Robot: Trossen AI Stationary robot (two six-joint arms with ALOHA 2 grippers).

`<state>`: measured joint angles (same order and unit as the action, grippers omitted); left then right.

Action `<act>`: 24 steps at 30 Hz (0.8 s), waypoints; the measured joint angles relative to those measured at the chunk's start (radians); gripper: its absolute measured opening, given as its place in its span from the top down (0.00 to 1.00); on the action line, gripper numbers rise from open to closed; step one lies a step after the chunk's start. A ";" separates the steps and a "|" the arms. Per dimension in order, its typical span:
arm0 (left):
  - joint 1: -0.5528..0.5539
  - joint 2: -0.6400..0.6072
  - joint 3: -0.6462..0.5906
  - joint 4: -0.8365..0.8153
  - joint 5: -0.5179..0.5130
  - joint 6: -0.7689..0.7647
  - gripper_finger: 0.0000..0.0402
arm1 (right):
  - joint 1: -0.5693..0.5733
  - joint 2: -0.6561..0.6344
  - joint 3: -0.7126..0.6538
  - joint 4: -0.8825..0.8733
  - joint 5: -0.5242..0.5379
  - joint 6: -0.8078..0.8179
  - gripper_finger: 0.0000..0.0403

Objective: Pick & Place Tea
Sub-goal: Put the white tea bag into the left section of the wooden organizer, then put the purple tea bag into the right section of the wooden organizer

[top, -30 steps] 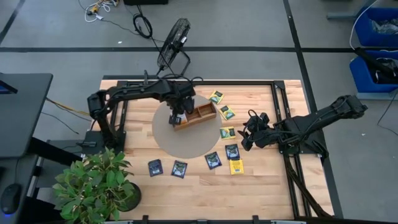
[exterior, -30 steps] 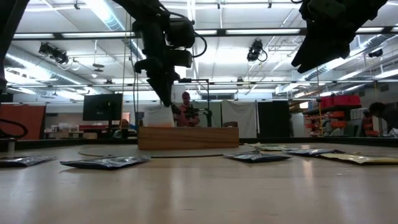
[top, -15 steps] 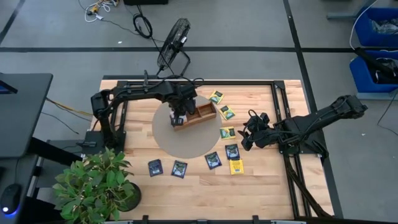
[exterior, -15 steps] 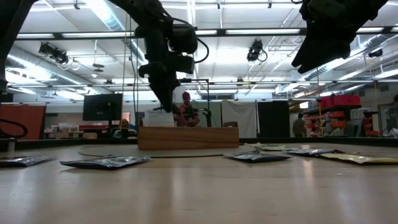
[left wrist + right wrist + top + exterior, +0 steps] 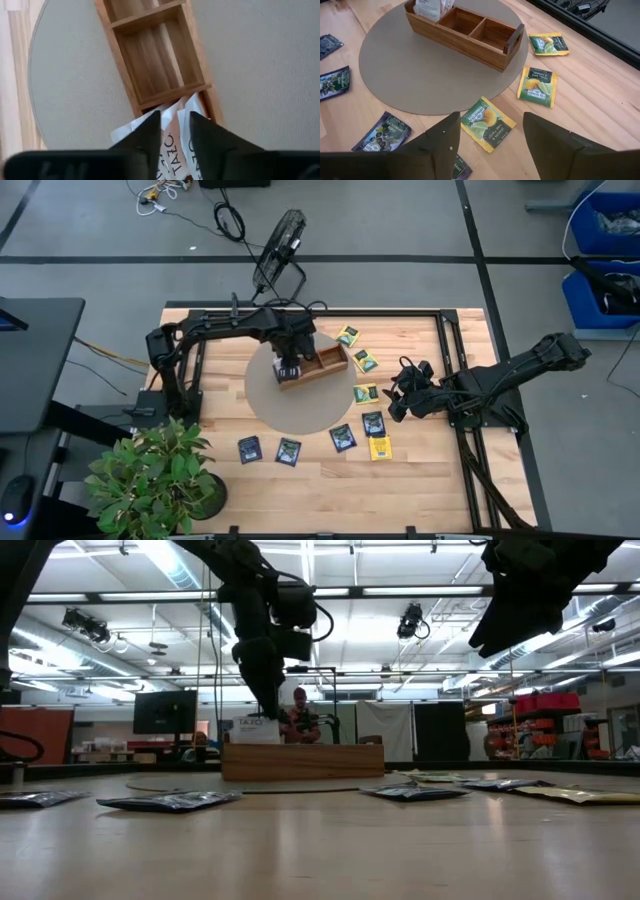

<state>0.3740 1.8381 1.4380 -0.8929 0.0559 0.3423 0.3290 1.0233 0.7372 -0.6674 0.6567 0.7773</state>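
Packets (image 5: pixel 373 423): eight around tray (image 5: pixel 332 361); white "TAZO" ones (image 5: pixel 172 142) inside. Left gripper (image 5: pixel 175 135) slightly parted, empty; right gripper (image 5: pixel 487 135) half open, empty.

Pale, smooth wood-plank surface (image 5: pixel 600 115) under a matt grey mat (image 5: pixel 420 75); darker, grained wooden tray (image 5: pixel 470 42) holding white paper packets (image 5: pixel 172 145). Glossy foil-like packets (image 5: pixel 486 122) in yellow-green and navy. Matt black tool fingers (image 5: pixel 555 137).
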 joint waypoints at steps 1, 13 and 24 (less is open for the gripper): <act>0.000 -0.002 0.000 -0.001 0.000 -0.002 0.70 | 0.000 0.000 0.000 0.000 0.000 0.000 0.44; -0.003 -0.206 -0.035 0.458 0.170 -0.359 0.58 | 0.000 -0.002 0.000 0.022 0.001 -0.027 0.44; -0.187 -0.237 -0.165 0.860 0.083 -0.600 0.62 | 0.030 -0.151 0.000 0.054 0.081 -0.054 0.44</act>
<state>0.1870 1.6012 1.2734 -0.0327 0.1386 -0.2574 0.3588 0.8725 0.7368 -0.6132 0.7375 0.7236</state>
